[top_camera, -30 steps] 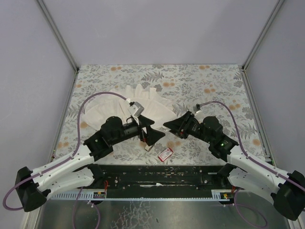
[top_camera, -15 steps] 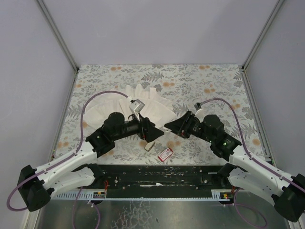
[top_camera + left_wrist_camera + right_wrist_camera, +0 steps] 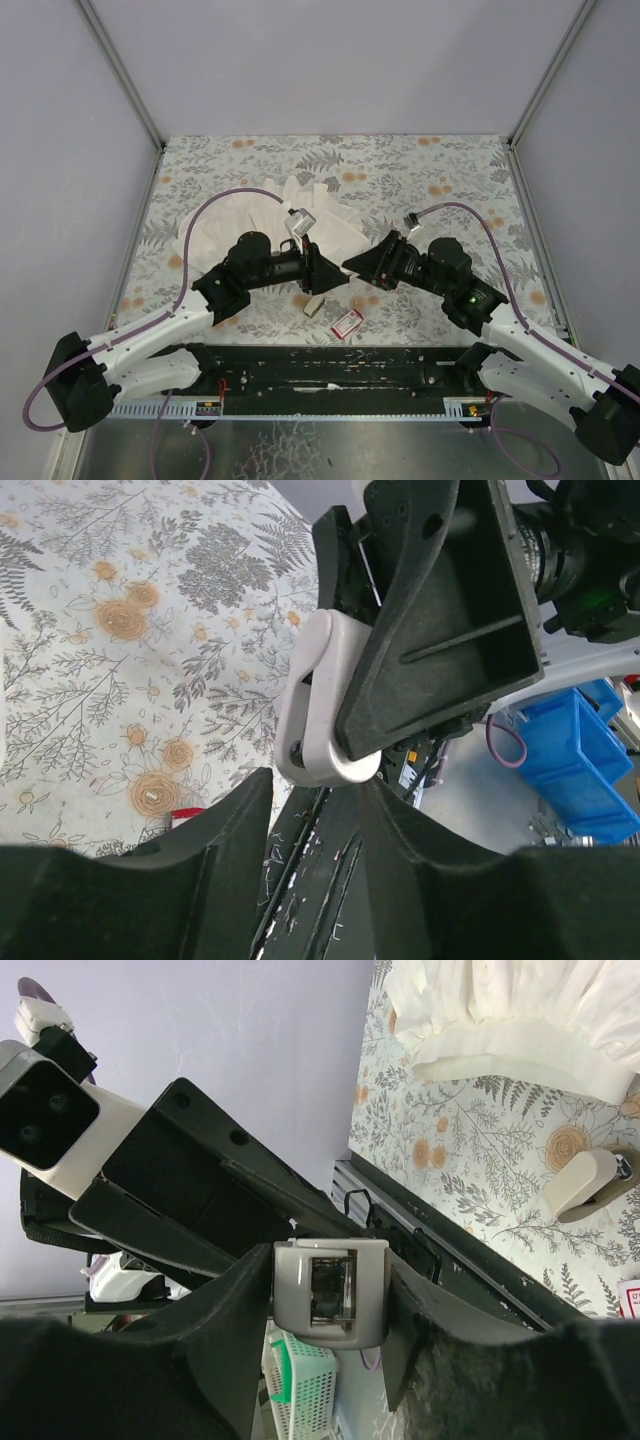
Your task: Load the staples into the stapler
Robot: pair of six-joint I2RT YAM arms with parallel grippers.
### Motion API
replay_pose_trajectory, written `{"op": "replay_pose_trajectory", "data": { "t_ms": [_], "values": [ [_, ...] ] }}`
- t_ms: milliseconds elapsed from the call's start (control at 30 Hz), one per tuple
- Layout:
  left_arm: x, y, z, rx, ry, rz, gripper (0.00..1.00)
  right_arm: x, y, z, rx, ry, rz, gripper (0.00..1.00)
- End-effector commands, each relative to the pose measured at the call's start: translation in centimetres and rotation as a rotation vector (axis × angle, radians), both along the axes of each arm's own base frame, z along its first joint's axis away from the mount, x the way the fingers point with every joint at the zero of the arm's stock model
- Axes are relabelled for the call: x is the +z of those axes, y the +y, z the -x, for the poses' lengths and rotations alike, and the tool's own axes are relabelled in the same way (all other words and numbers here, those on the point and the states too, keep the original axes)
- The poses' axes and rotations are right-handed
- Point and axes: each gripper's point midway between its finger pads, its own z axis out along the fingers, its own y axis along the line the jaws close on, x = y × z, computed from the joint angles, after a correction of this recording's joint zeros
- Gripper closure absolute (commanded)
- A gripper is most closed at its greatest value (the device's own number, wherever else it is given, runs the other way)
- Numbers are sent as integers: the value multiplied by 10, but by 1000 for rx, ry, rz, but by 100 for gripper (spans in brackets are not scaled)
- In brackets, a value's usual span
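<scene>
Crowding the surface (image 3: pixel 450 170) at its front edge, leaving open room behind. Pinching the stapler (image 3: pixel 330 1280) in the right tool (image 3: pixel 325 1302); holding the left tool (image 3: pixel 318 785) beside it, grip unclear. Finding the red staples box (image 3: pixel 346 322) beneath.

White arm links (image 3: pixel 150 336), black joints (image 3: pixel 245 263), purple cables (image 3: pixel 232 192).

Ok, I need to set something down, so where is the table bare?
Bare: the far strip of table behind the white cloth, and the right side past the right arm. Crowded: the near middle, where the left gripper and right gripper meet just behind the red box and a small pale piece.
</scene>
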Motion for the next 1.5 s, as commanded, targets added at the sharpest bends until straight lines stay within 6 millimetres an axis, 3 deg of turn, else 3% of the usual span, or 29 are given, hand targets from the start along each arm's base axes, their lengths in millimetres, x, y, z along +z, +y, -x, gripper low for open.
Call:
{"op": "replay_pose_trajectory", "data": {
  "t_ms": [0,167,333,400,433,500,533,600,667,900,967,1100,1200,1367,1467],
  "values": [
    [32,-9,-2,-39,-75,90,64,40,5,4,39,-85,-88,47],
    [28,-9,1,-49,-70,83,68,39,4,4,31,-74,-95,38],
    [25,-9,3,-63,-63,75,69,35,4,3,25,-60,-96,38],
    [25,-10,6,-81,-62,75,67,34,4,2,21,-54,-95,56],
    [24,-10,9,-95,-63,72,62,33,3,1,13,-50,-97,73],
    [22,-8,14,-118,-73,57,41,31,0,0,-11,-41,-101,99],
    [19,-6,14,-115,-79,44,30,30,-2,-2,-27,-43,-104,100],
    [13,1,13,-89,-93,7,17,30,-5,-3,-52,-48,-117,100],
    [7,10,8,-39,-99,-31,10,28,-10,-6,-79,-57,-106,100],
    [-7,32,-6,121,-64,-94,6,6,-28,-17,-185,-92,10,100],
    [-16,39,-14,191,-37,-127,4,-12,-34,-23,-204,-107,117,100],
    [-37,62,-36,384,31,-198,0,-78,-57,-31,-234,-62,436,99],
    [-58,88,-52,539,96,-262,0,-117,-68,-26,-191,-8,607,87],
    [-80,118,-69,670,156,-279,0,-154,-75,-19,-119,51,744,64],
    [-89,132,-79,727,180,-276,0,-169,-81,-19,-109,78,813,58]
  ]
}}
